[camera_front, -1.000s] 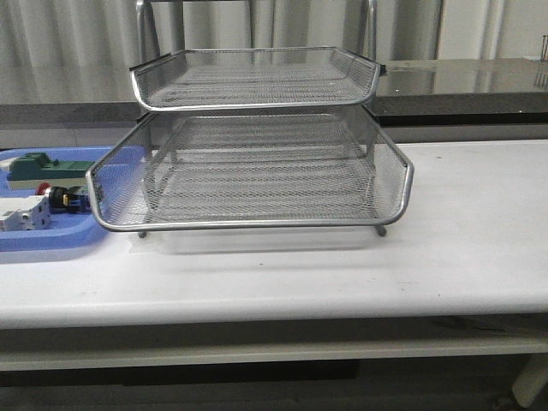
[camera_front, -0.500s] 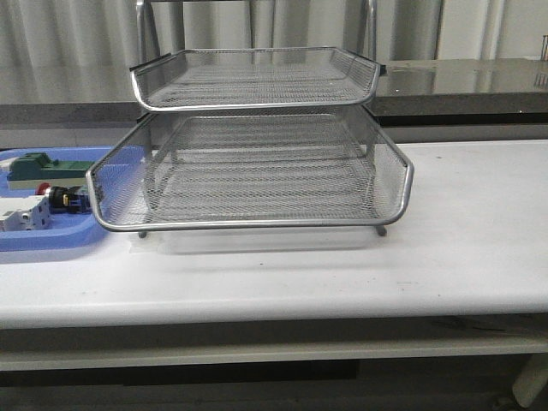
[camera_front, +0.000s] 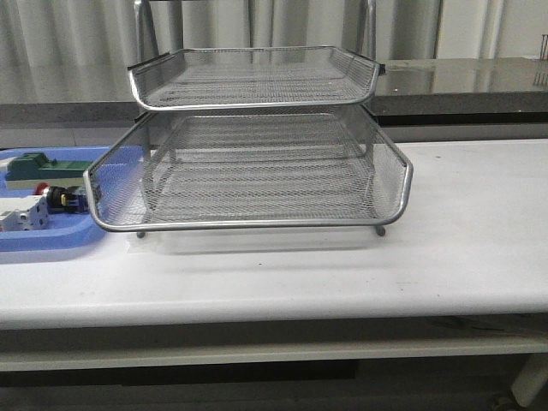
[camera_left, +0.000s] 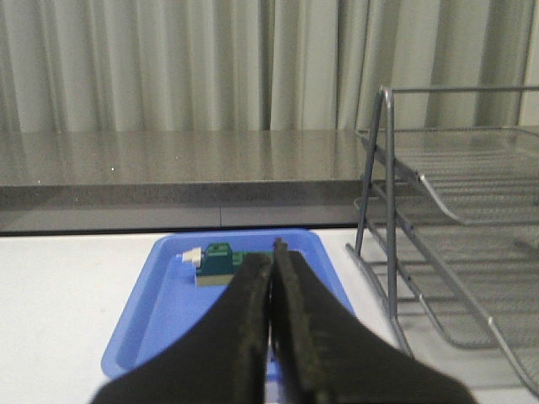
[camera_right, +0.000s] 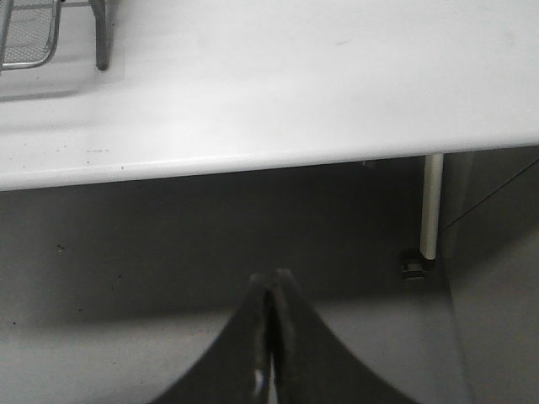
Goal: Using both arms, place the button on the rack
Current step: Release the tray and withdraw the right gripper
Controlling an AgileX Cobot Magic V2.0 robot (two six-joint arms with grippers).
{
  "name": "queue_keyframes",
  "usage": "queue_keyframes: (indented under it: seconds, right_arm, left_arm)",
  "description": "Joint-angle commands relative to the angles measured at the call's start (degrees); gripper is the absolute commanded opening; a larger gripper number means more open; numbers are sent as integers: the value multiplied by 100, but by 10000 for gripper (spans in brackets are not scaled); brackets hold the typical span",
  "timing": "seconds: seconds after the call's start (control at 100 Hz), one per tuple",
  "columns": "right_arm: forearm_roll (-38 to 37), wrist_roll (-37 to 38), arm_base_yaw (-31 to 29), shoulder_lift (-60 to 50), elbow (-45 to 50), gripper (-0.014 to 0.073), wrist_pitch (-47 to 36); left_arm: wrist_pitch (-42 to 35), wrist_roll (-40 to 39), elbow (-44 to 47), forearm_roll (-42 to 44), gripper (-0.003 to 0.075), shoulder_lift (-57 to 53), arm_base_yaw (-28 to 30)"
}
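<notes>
Button lying in blue tray left of rack, both grippers closed on nothing, right one off the table's near edge.

Rack loses the top of its back frame above the front view's edge; blue tray is cut off left, button half behind mesh.

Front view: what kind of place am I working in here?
Probably a lab or workshop bench: a white table holding a wire-mesh rack, a blue tray of electrical parts including the button, and curtains behind.
</notes>
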Motion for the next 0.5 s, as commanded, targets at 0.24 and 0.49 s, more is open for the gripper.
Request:
queue_keyframes:
  seconds: [0.24,0.49]
  right_arm:
    - [-118,1,-11,17,-196,-68,-307]
    - [-118,1,-11,17,-196,-68,-307]
  left_arm:
    - [1108,-32,-2255,-74,4,1981,14]
    - [2039,-11,-3751,278,4,3947,14]
